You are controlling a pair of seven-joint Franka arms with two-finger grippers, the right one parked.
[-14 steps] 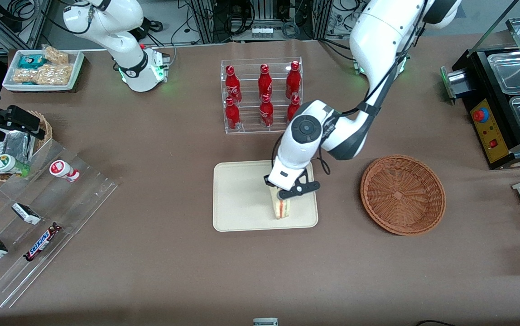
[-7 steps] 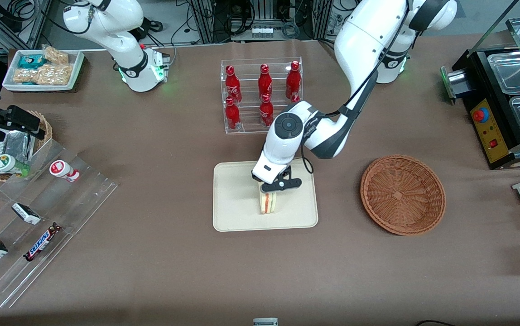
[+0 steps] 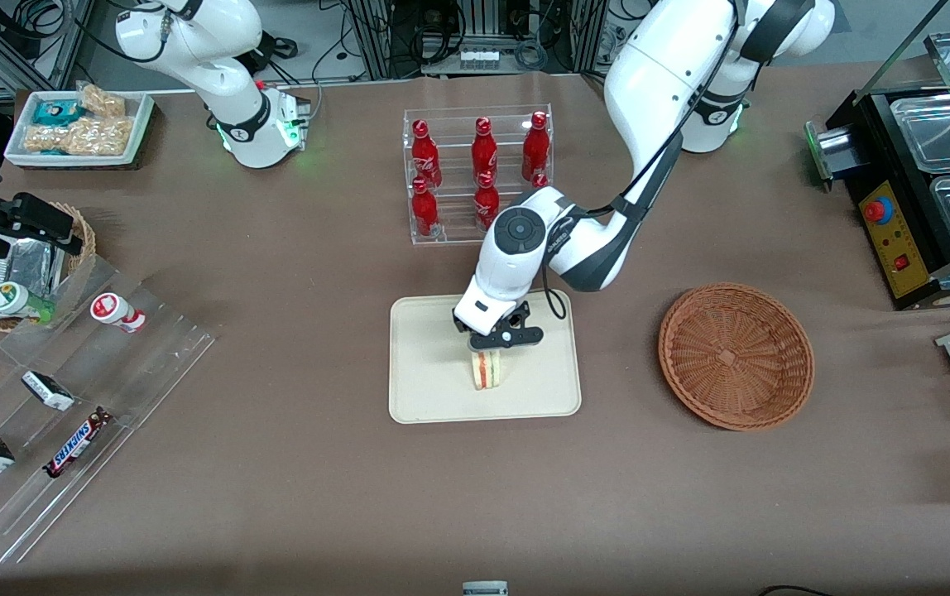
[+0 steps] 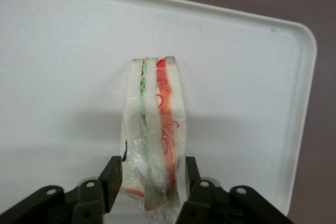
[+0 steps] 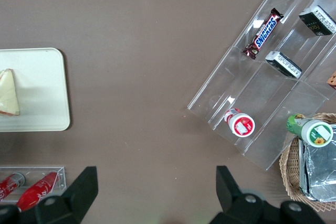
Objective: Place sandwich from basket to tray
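The sandwich (image 3: 487, 370), a white wedge with red and green layers in clear wrap, stands on edge on the cream tray (image 3: 425, 364), about at its middle. My left gripper (image 3: 496, 341) hovers just above it. In the left wrist view the sandwich (image 4: 153, 129) rises from the tray (image 4: 63, 51) between the two black fingers (image 4: 113, 178). The gripper (image 4: 152, 170) is open, with a thin gap on each side of the wrap. The round reddish-brown basket (image 3: 736, 356) sits on the table beside the tray, toward the working arm's end. The right wrist view also shows the sandwich (image 5: 9, 95) on the tray (image 5: 42, 93).
A clear rack of red bottles (image 3: 479, 174) stands farther from the camera than the tray. Toward the parked arm's end lie a clear stepped shelf with snacks (image 3: 78, 389), a small foil-lined basket (image 3: 20, 265) and a white snack bin (image 3: 78, 124). A black appliance (image 3: 930, 190) stands near the basket.
The gripper set the sandwich down near the tray's middle. The sandwich now rests on the tray and the fingers stand slightly off it.
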